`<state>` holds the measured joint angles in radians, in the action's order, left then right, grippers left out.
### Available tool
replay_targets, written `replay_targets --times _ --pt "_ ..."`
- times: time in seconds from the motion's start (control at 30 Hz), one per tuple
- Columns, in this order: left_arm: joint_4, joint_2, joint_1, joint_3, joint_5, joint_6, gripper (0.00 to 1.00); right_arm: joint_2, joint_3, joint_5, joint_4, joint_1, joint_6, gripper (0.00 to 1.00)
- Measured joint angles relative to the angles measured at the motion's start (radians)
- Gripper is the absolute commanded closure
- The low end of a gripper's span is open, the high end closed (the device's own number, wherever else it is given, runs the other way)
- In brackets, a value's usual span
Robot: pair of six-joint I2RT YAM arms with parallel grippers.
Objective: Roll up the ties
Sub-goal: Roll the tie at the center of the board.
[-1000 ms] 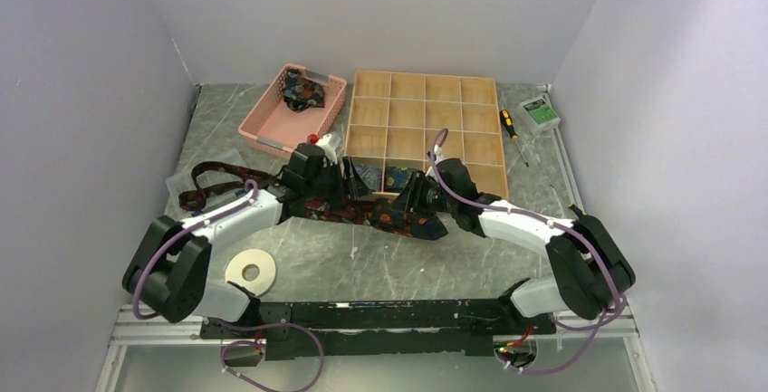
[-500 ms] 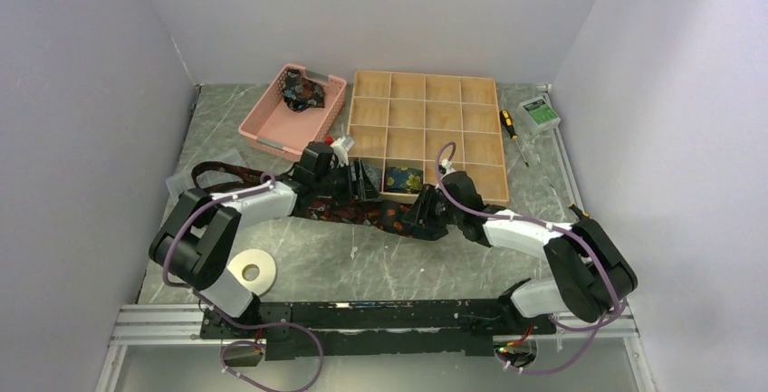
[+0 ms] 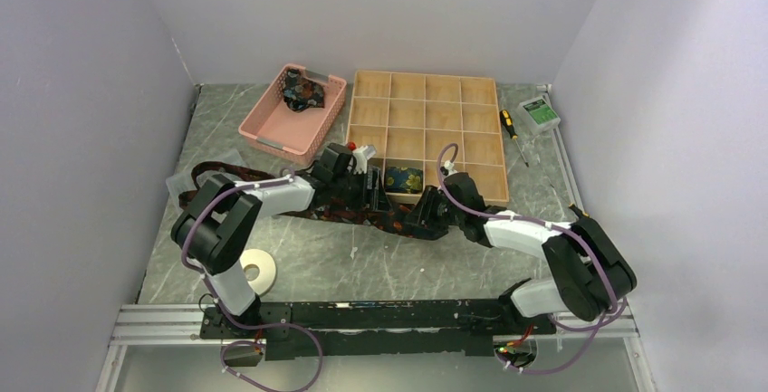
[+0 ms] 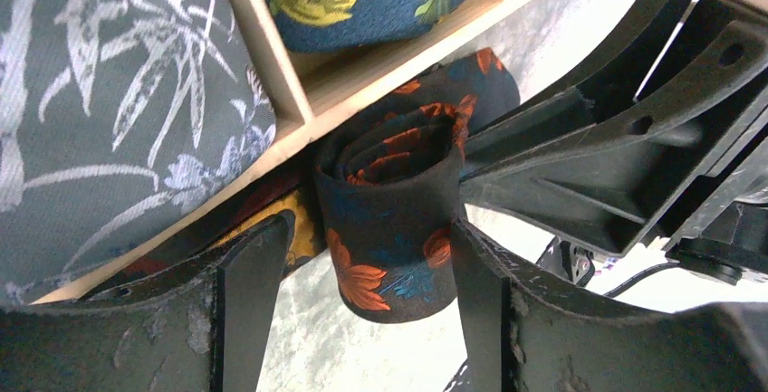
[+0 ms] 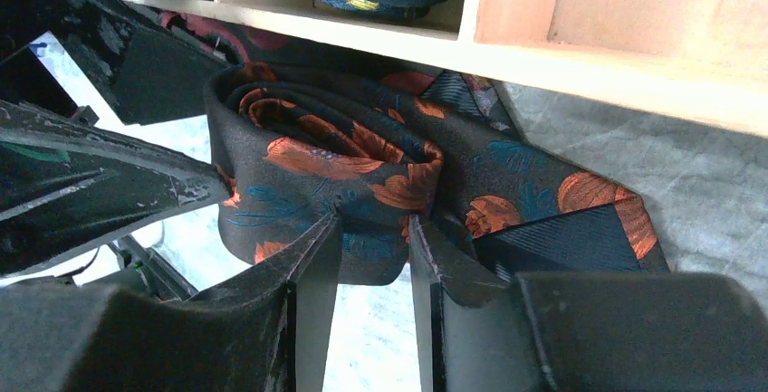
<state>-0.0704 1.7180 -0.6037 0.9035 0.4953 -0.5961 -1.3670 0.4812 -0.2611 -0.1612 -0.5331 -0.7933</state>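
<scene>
A dark tie with orange flowers is partly rolled, and its roll [image 3: 403, 220] lies on the table against the front of the wooden organizer [image 3: 426, 102]. The unrolled tail [image 3: 217, 175] trails off to the left. In the left wrist view the roll [image 4: 389, 211] stands between the fingers of my left gripper [image 4: 367, 234]. That gripper is open, with the roll against the right finger and a gap on the left side. My right gripper [image 5: 371, 229] is shut on a fold of the roll [image 5: 308, 166]. Seen from above, the left gripper [image 3: 373, 195] and right gripper [image 3: 424, 214] face each other.
A rolled blue tie with yellow flowers [image 3: 404, 177] fills a front organizer cell, and a grey leaf-print tie [image 4: 109, 93] fills the cell beside it. A pink basket [image 3: 272, 125] holds another tie [image 3: 302, 93]. A white tape ring [image 3: 256, 270] lies near left. A screwdriver [image 3: 513, 129] and small box [image 3: 541, 113] sit far right.
My left arm has swung right and forward, bringing its gripper up to the roll by the organizer. The right gripper has closed a little and dropped slightly with the roll.
</scene>
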Motion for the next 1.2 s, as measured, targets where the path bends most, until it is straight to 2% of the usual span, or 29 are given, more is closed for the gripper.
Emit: replay_targets --times 0.33,0.6,0.67,0.93,1.03,1.2 --pt "0.023 0.074 -0.023 0.035 0.076 0.039 0.30 -0.039 0.000 -0.009 -0.031 0.003 0.000 0.64" --pt "0.023 0.082 -0.051 0.040 0.087 0.051 0.40 -0.053 0.000 -0.011 -0.052 0.007 -0.001 0.64" --pt "0.022 0.082 -0.052 0.040 0.087 0.051 0.45 -0.056 -0.001 -0.012 -0.058 0.008 -0.003 0.64" --pt "0.062 0.089 -0.072 0.074 0.074 0.058 0.79 -0.062 -0.003 -0.012 -0.069 0.013 -0.003 0.63" --pt "0.111 0.089 -0.079 0.100 0.053 0.058 0.88 -0.058 -0.003 -0.009 -0.066 0.013 -0.002 0.58" --pt "0.239 0.089 -0.098 0.167 -0.023 0.062 0.96 -0.014 -0.003 0.003 -0.018 0.013 0.002 0.46"
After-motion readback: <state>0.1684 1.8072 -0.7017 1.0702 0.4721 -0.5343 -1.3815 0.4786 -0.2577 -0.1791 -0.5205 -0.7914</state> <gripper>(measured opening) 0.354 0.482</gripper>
